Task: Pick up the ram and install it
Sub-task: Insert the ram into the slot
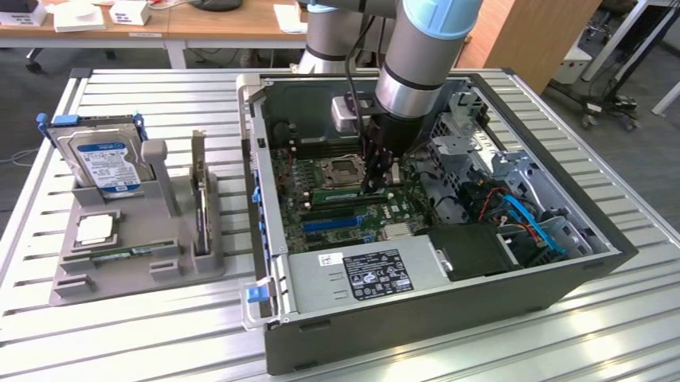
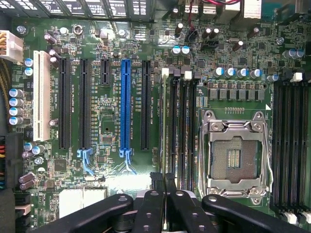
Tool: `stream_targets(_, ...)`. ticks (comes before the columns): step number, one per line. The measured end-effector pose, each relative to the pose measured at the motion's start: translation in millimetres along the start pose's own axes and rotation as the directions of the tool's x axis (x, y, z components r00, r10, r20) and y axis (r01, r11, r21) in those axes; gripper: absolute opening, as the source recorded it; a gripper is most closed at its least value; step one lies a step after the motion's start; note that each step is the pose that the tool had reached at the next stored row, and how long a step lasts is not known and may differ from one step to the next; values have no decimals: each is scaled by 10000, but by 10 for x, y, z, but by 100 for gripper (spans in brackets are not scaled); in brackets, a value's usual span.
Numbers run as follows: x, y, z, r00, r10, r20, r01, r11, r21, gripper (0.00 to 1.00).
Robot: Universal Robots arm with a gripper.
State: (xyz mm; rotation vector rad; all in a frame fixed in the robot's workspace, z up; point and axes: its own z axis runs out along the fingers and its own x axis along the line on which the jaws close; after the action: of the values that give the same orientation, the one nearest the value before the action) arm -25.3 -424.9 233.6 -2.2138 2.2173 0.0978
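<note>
Shut gripper (image 2: 164, 183) at one end of the ram (image 2: 164, 121)

Its fingers are pressed together low over the motherboard (image 2: 107, 97). The ram stands edge-up in a slot beside the CPU socket (image 2: 235, 155), its near end directly under the fingertips; contact is unclear.
</note>
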Motion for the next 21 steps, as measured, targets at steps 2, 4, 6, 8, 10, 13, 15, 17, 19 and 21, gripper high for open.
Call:
stream_targets(2, 0, 0, 0, 10000, -3, 21, 3, 10000, 8, 11)
stream_targets(4, -1, -1, 1, 10000, -28, 38, 28, 10000, 22, 11)
stream_targets(6, 0, -1, 0, 10000, -62, 37, 62, 10000, 27, 11)
stream_targets(8, 0, 0, 0, 10000, -62, 37, 62, 10000, 27, 11)
stream_targets(10, 0, 2, 0, 10000, -62, 37, 62, 10000, 28, 11)
stream_targets(13, -1, 2, 1, 10000, -64, 38, 64, 10000, 52, 11)
stream_targets(15, -1, 2, 1, 10000, -66, 37, 65, 10000, 63, 11)
stream_targets(17, -1, 2, 1, 10000, -66, 37, 66, 10000, 70, 11)
stream_targets(19, -1, 4, 1, 10000, -66, 37, 66, 9999, 78, 11)
stream_targets(21, -1, 12, 1, 10000, -68, 37, 68, 9999, 128, 11)
